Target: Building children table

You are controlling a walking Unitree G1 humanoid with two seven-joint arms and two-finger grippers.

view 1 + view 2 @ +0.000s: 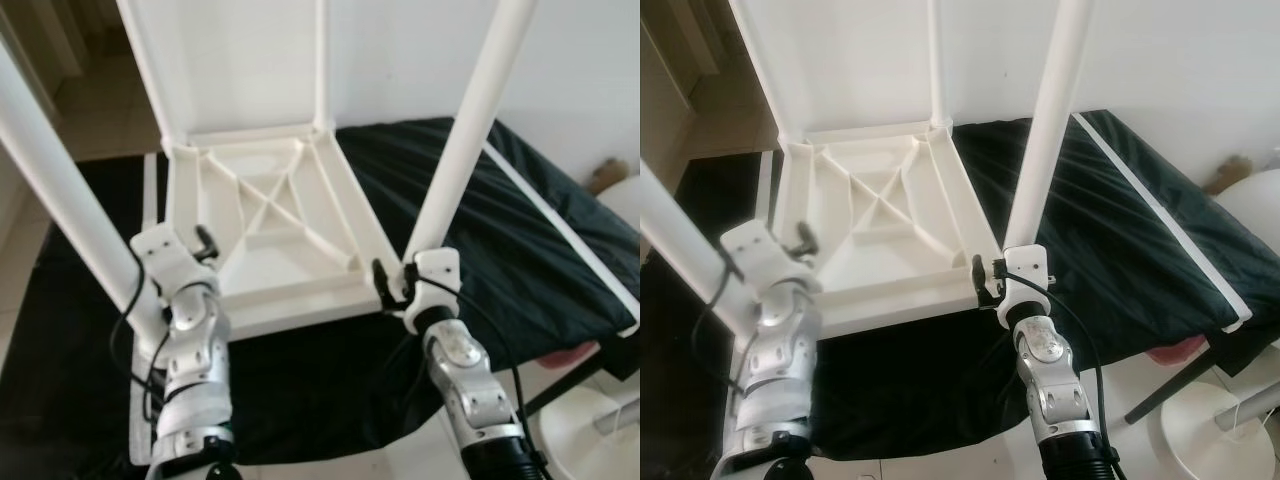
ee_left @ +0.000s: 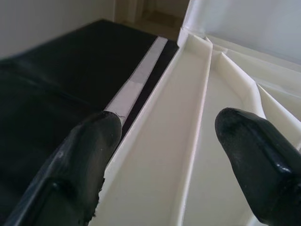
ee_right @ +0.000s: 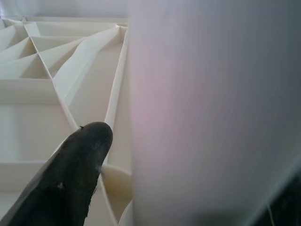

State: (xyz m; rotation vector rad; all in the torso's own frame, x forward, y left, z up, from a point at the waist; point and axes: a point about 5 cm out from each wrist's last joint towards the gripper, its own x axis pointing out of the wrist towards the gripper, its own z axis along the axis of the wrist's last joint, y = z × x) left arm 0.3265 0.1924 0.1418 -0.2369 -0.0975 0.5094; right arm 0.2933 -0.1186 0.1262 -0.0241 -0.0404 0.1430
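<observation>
We see one white children table (image 1: 270, 230) upside down on a black sheet (image 1: 520, 230), ribs crossing underneath, four legs up, left hand (image 2: 164, 155) released at its edge, right hand (image 1: 385, 285) grasping one leg (image 1: 455, 160).

1. The white plastic children's table (image 1: 270, 235) is lying upside down, its ribbed underside facing up, with crossing diagonal ribs running between the raised edges.
2. It is resting on a black sheet (image 1: 520, 230) with a white stripe, spread over a low surface.
3. Four white round legs are standing up from its corners: the near left leg (image 1: 60, 190) is leaning outward to the left, and the near right leg (image 1: 470, 120) is tilting to the right.
4. The far right leg (image 1: 321, 60) is standing close to upright at the far corner.
5. The far left leg (image 1: 150, 60) is slanting up and left.
</observation>
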